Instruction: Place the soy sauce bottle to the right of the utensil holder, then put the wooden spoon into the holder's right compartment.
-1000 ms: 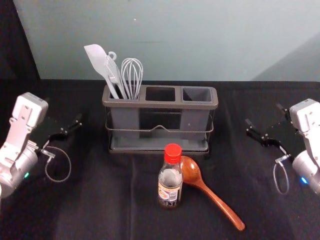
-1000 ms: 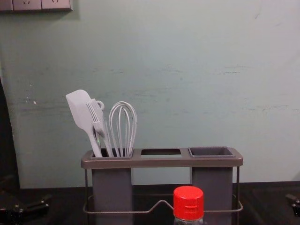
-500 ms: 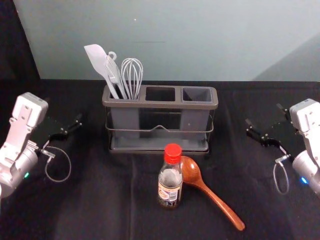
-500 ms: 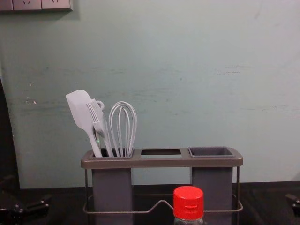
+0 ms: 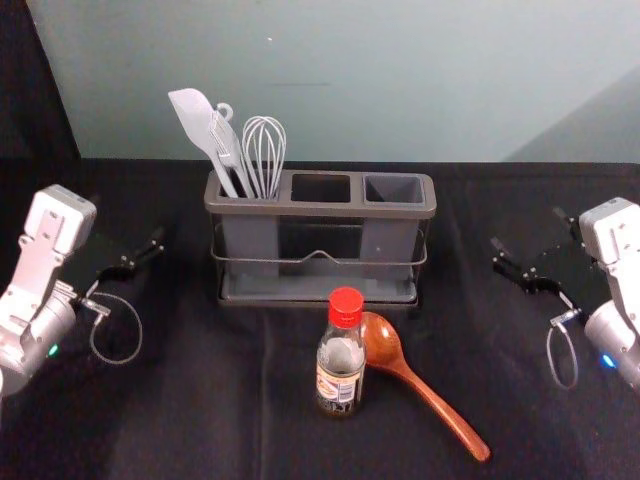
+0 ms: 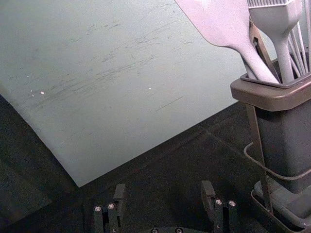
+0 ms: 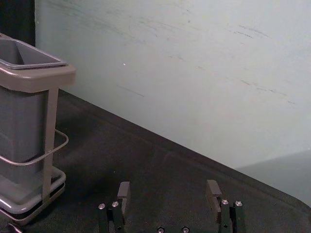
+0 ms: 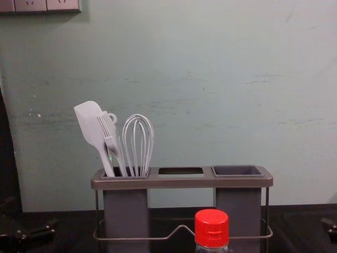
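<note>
"Anything to log against the frame of a second ago?"

"No displacement found. The soy sauce bottle (image 5: 340,370), wooden spoon (image 5: 430,398) and utensil holder (image 5: 320,210) sit as they did, and both arms hold station."

"Condition of the claws?"

"The left claw (image 5: 126,222) is beside the holder's left end, above the surface (image 5: 210,420); the right claw (image 5: 527,230) is out past its right end. Each stands open, and the wrist views find bare space between the fingers."

"What does each view contribute?"

"The head view gives the spoon at full length, lying at a slant, and the bottle upright with its label. The chest view adds socket plates (image 8: 47,5) high on the wall (image 8: 210,79), and sets the red cap (image 8: 211,228) in front of the holder. The left wrist view gives the spatula (image 6: 223,24) and brush (image 6: 276,19) at close range, in the left compartment."

"And the bottle relative to the claws?"

"Between them, well apart from both, and nearer the robot. The spoon's bowl is just beside the bottle's right side; contact I cannot confirm. Its handle runs toward the robot's right, also well apart from the right claw."
</note>
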Available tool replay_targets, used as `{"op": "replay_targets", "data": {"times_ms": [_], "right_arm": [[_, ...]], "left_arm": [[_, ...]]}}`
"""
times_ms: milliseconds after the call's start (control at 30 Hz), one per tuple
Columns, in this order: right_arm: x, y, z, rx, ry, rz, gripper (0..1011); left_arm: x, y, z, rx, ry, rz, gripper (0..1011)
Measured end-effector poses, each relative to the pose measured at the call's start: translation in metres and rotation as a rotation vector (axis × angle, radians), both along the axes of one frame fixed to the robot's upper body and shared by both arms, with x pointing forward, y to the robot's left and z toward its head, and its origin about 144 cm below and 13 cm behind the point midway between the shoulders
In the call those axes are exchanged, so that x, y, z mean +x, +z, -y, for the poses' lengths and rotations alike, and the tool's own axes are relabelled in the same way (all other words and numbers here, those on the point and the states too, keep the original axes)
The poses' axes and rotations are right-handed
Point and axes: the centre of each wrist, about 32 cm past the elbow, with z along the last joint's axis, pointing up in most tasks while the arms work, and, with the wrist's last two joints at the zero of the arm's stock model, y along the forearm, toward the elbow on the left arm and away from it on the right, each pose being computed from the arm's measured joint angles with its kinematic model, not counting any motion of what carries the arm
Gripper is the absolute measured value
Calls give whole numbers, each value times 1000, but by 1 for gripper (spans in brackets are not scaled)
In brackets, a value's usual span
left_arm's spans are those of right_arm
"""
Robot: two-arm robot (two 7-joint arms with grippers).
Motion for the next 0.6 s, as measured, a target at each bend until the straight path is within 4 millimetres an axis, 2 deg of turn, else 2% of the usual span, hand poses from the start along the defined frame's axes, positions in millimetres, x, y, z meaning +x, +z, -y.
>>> {"op": "replay_targets", "data": {"times_ms": [600], "right_arm": [[0,0,0,0,0,0,1003]], "left_arm": [[0,0,0,0,0,0,1000]]}}
